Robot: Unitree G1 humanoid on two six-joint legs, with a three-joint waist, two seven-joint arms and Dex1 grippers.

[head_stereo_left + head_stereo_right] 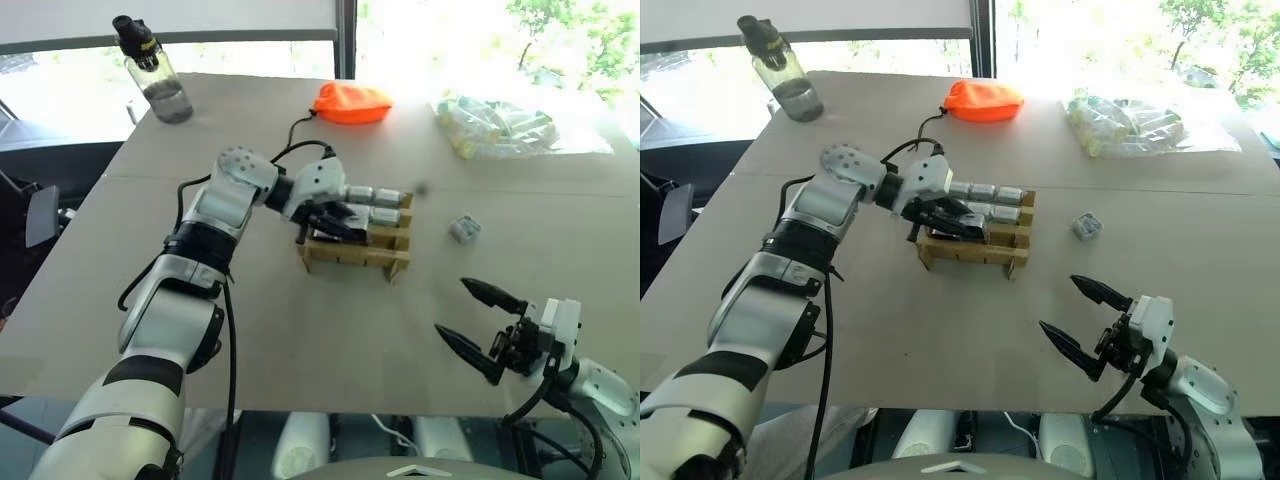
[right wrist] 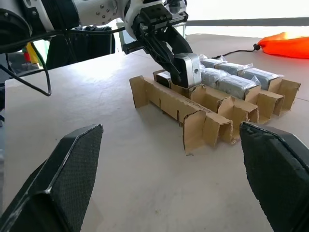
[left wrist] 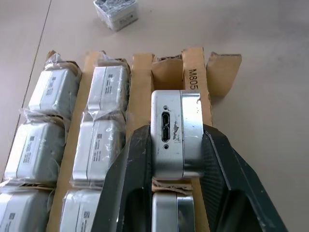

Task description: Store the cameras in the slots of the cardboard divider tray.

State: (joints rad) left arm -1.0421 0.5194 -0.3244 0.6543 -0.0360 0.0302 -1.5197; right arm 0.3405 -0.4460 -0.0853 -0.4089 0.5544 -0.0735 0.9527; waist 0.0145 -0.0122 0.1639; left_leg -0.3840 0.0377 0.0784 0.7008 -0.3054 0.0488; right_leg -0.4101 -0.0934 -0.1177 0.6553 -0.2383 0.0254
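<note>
Bottle [image 1: 155, 72], clear with black cap, upright at the far left corner of the table [image 1: 300, 330], well beyond and left of the left gripper [image 3: 169, 145]. Left gripper: fingers [image 3: 123, 169] clamped on the two sides of one camera [image 3: 172, 133], bare silver, socket face toward the wrist; poised over the cardboard divider tray [image 1: 355, 255], above the row of slots nearest the robot, camera's lower end at the strip tops, not seated. Directly beneath the held camera, a second unwrapped camera [image 3: 173, 212] already down in that near row. Beyond the gripper, two far rows of the tray filled with cameras in clear wrap [image 3: 104, 121], lying close together, side by side. Orange pouch [image 1: 352, 102] with black cord, on the table well beyond the left gripper. Loose camera [image 1: 464, 229], wrapped, on bare tabletop right of the tray, apart from it, between the two grippers and nearer the tray. Bag of pale cylinders [image 1: 500, 125] in clear plastic, far right of the table, well beyond the right gripper. Right gripper [image 1: 480, 325]: at the near right edge of the table, fingers spread wide, holding nothing, pointing left toward the tray, well apart from it.
</note>
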